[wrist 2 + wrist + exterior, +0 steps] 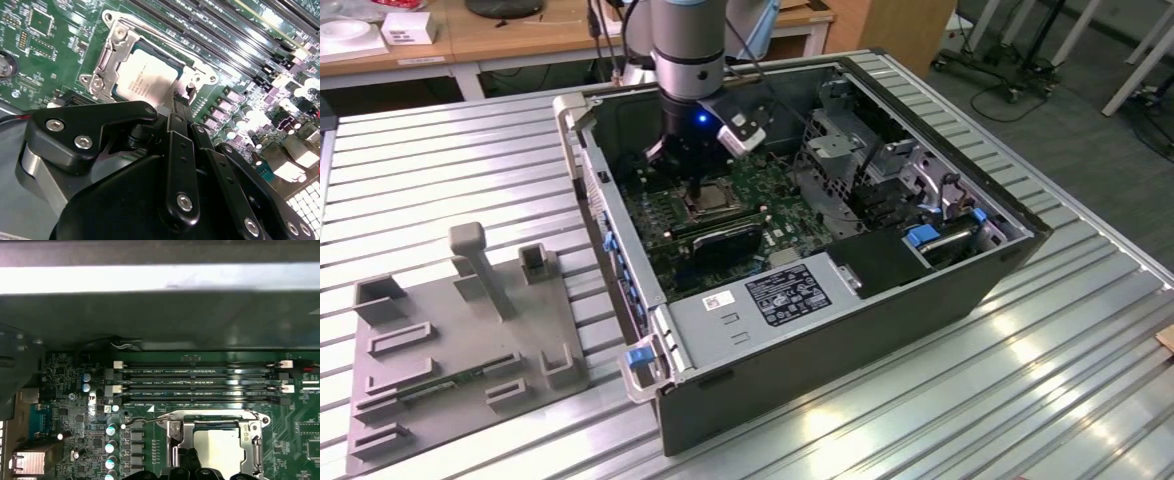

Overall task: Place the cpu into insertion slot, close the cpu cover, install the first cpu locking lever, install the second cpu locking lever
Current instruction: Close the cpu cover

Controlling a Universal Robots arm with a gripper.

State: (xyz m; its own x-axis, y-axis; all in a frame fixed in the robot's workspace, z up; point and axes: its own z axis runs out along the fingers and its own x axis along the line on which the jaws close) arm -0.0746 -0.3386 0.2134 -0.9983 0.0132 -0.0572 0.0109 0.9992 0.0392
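Silvery cover [106, 60] lies flat over the cpu [147, 80], which sits in the slot [691, 205] on the green board [55, 55] inside the open case [854, 330] on the ribbed surface [454, 150]. The black hand [180, 103] hangs at the cover's rim just beside the cpu, fingers drawn together. I cannot tell whether they pinch anything.

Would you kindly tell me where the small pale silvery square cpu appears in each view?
Exterior view: the small pale silvery square cpu lies on the green motherboard, under the grey arm.
Second wrist view: the cpu lies beside the long black memory slots.
First wrist view: the cpu, beside those slots.
Shared landmark: the square silvery metal cpu cover framing it.
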